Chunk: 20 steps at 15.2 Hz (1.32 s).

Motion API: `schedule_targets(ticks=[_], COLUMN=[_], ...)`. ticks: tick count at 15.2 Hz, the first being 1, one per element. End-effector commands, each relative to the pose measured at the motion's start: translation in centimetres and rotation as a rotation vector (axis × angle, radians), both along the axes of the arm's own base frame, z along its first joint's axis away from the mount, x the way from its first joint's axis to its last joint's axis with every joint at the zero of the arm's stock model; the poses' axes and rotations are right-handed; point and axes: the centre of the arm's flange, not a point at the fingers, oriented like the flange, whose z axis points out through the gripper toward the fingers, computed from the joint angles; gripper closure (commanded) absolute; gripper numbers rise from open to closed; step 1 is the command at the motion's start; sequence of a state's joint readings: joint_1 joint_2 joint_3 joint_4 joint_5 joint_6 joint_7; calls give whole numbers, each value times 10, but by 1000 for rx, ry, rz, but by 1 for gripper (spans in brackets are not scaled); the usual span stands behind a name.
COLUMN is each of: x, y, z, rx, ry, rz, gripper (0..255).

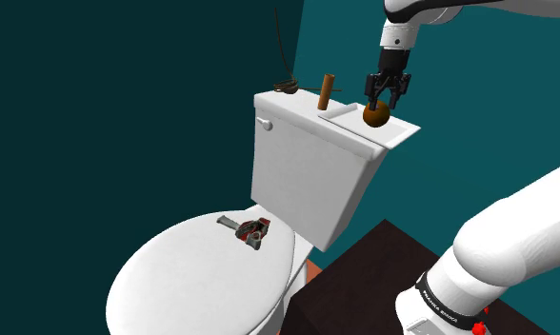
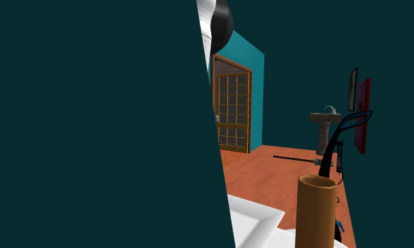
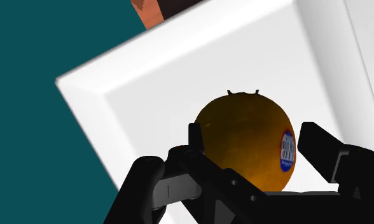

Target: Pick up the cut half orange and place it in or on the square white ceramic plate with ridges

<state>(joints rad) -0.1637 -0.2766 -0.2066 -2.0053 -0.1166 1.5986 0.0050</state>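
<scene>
A half orange (image 1: pixel 376 115) with a brown-orange skin and a blue sticker (image 3: pixel 287 150) sits between the black fingers of my gripper (image 1: pixel 384 95), which is shut on it. The fruit hangs low over, or just touching, the square white plate (image 1: pixel 398 133) at the end of the toilet tank lid nearest the arm. In the wrist view the orange (image 3: pixel 246 140) is over the plate's flat inside (image 3: pixel 179 95), with one finger (image 3: pixel 195 137) on each side of it. The plate's raised rim (image 3: pixel 84 95) shows near the teal wall.
A brown cylinder (image 1: pixel 326 90) stands on the tank lid (image 1: pixel 297 105) beside the plate, with a dark wire object (image 1: pixel 288 88) past it. A small grey and red tool (image 1: pixel 250 230) lies on the closed toilet lid (image 1: pixel 192 276). The dark stand (image 1: pixel 364 276) is at the lower right.
</scene>
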Motion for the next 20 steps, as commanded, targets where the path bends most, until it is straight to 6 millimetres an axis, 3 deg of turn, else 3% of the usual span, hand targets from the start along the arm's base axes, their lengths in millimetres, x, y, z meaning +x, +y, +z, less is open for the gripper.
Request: schedule_targets(ticks=[1,5,6,11,15,20], x=[0,0,1,0,8,8], y=[-1,-1,-1,-1,-1,-1], z=[-5,-5,-5,-5,44,44], rx=[3,3,3,3,3,3], ry=[11,11,11,11,11,11], rz=[-1,-1,-1,-1,-1,-1], gripper=[255,255,0,0,0,0])
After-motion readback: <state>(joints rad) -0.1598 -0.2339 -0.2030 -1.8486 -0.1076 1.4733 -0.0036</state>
